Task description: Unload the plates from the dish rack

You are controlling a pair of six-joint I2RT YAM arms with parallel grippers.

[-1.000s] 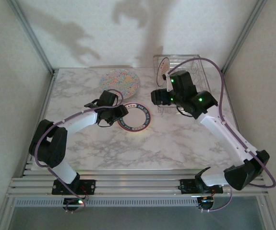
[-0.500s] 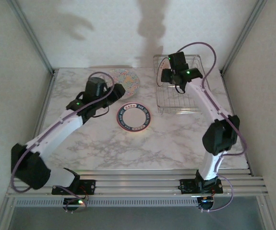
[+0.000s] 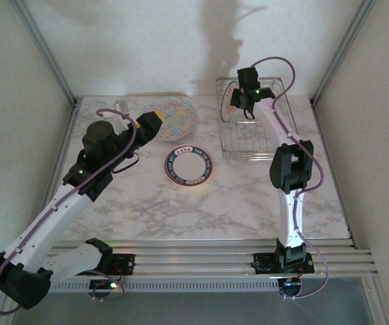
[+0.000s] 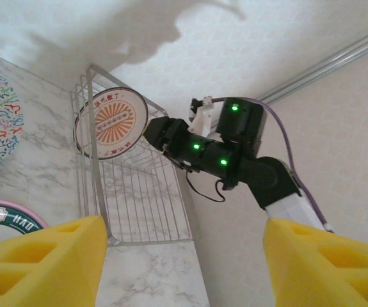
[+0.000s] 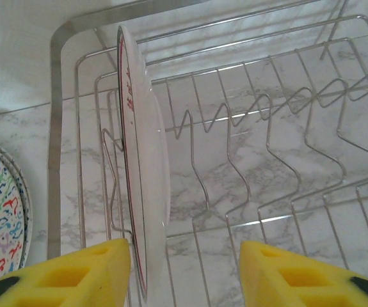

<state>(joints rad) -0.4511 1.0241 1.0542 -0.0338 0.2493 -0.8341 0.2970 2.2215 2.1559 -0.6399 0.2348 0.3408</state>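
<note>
Right wrist view: right gripper point(image 5: 185, 272) about half open over the dish rack point(image 5: 61, 128).
We see its jaws apart, the upright plate point(image 5: 146, 173) standing in the rack's wires just beside one jaw. Our left gripper point(image 4: 182, 256) gapes near the speckled plate point(image 3: 174, 114), which lies flat on the table point(image 3: 248, 196) with the ringed plate point(image 3: 189, 164).

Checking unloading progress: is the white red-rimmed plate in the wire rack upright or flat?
Upright: the white red-rimmed plate stands on edge in the silver wire rack.
</note>
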